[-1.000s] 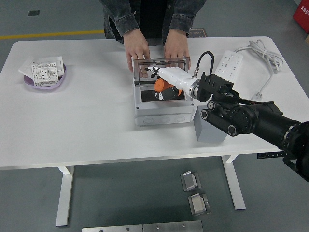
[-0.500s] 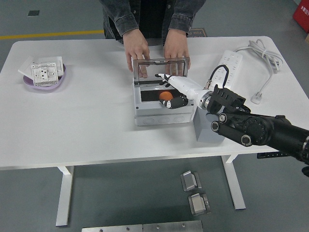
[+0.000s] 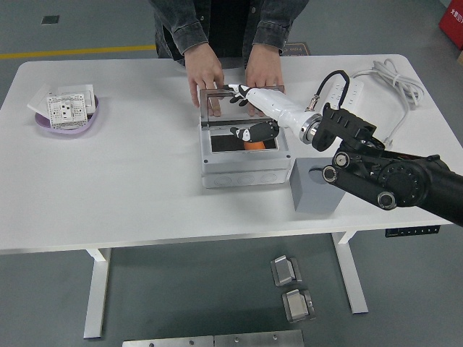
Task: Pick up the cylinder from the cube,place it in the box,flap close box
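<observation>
The orange cylinder (image 3: 254, 144) lies inside the open grey box (image 3: 246, 172) at the centre of the frame, showing as a small bright orange shape against the box's dark interior, partly hidden by the robot's fingers. The right hand (image 3: 253, 116), white with black finger joints, reaches in from the right over the box; its fingers (image 3: 255, 132) are loosely spread, some hanging just above the cylinder and others stretched toward the lid, gripping nothing. The clear lid (image 3: 239, 99) with its brownish frame stands open at the box's far edge. A person at the far side of the table rests both hands on that lid: one hand (image 3: 205, 71) at its left corner, the other hand (image 3: 265, 72) at its right. Just right of the box, beneath the black forearm, sits the grey cube (image 3: 312, 189) with nothing on top of it. In the upper left of the frame a purple plate (image 3: 66, 121) carries white socket plates (image 3: 66, 105). A white power strip (image 3: 346, 92) with its cable lies at the upper right on the white table (image 3: 130, 181).
</observation>
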{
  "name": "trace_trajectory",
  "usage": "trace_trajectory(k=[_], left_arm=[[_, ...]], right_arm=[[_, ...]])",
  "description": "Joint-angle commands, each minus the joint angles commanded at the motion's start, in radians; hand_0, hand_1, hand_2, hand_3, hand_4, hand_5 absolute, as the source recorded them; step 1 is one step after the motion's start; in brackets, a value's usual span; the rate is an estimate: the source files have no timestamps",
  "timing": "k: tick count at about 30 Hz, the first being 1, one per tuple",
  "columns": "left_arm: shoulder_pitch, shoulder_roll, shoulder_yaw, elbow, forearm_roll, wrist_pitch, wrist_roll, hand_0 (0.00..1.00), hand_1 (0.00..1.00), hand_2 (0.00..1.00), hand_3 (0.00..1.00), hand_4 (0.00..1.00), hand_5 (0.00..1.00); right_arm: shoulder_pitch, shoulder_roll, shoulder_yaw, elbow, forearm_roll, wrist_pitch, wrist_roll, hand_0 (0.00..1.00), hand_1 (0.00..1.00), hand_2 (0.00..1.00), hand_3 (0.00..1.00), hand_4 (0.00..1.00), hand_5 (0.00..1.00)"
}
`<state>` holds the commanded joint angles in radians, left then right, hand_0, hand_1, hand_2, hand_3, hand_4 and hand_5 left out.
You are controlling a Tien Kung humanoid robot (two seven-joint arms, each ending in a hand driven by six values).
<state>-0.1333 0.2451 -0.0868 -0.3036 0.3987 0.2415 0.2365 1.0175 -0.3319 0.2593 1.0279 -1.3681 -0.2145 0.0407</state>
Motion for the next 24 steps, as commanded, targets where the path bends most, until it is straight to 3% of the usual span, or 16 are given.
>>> trace_trajectory(k=[14,24], left_arm=[[-0.002,0.003,0.022,0.001,-0.014,0.0,0.0,0.616,0.576,0.573,0.657,0.696,0.269],[-0.011,0.003,0.041,-0.001,-0.018,0.0,0.001,0.615,0.576,0.573,0.657,0.697,0.269]], right_arm=[[0.102,0.022,-0.076,-0.13,0.093,0.018,0.018,0.886,0.724,0.788,0.934,0.701,0.245],[0.164,0.083,-0.205,-0.283,0.263,0.033,0.064,0.858,0.702,0.781,0.931,0.703,0.256]])
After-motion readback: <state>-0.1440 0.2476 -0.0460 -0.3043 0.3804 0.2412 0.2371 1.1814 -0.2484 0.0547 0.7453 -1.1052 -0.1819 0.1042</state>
